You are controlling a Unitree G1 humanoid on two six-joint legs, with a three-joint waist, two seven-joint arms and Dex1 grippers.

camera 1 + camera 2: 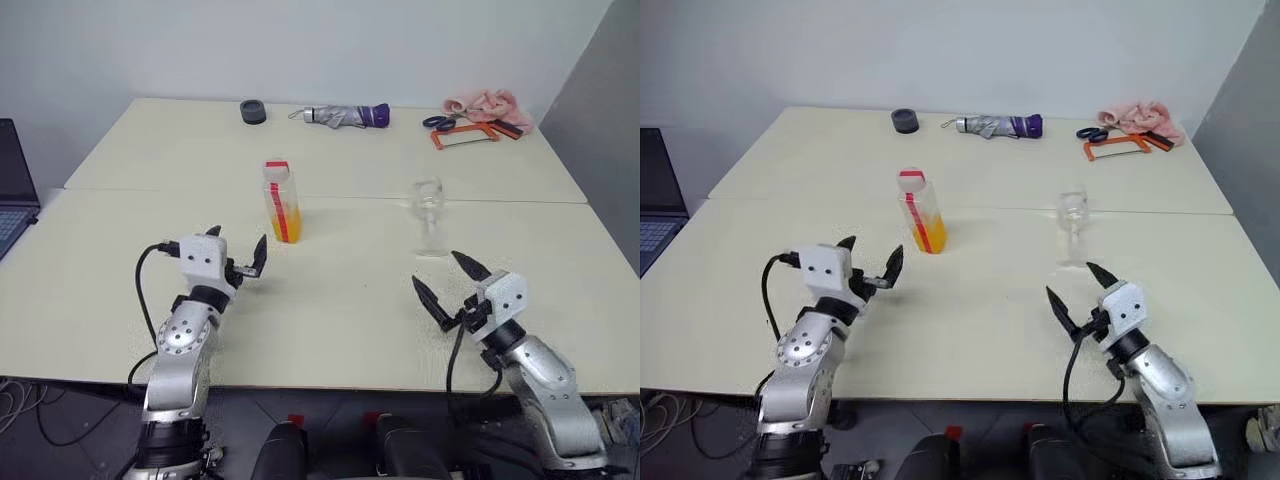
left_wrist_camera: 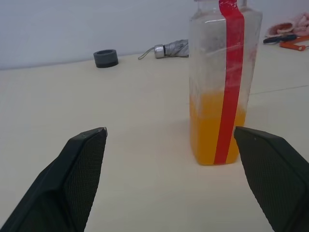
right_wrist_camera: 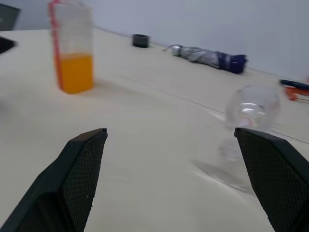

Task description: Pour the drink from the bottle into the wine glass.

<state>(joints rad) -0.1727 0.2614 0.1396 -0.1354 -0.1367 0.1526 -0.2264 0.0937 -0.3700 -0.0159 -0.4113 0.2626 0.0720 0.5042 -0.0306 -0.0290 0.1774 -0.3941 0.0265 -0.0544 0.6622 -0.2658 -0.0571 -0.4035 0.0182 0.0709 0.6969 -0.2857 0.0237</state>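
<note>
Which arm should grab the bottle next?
Left. The open left gripper faces the bottle just ahead of it; the right gripper, also open, sits by the wine glass.

Matt, smooth cream bench (image 1: 330, 310), faintly seamed across the middle. Clear plastic bottle (image 1: 281, 201), its walls misted inside above translucent orange drink (image 2: 207, 130), glossy red label stripe down one face. Transparent, glassy wine glass (image 1: 429, 216), nearly colourless against the top. Black fingers (image 2: 79, 169) of the left hand (image 1: 239, 255), finely textured and matt; same mesh-like finish on the right hand (image 1: 449, 282). Smooth white plastic wrist housings, brushed silvery metal forearms. Soft pink cloth (image 1: 484, 103) crumpled at the far edge; grey fabric umbrella (image 1: 345, 116), folded.
</note>
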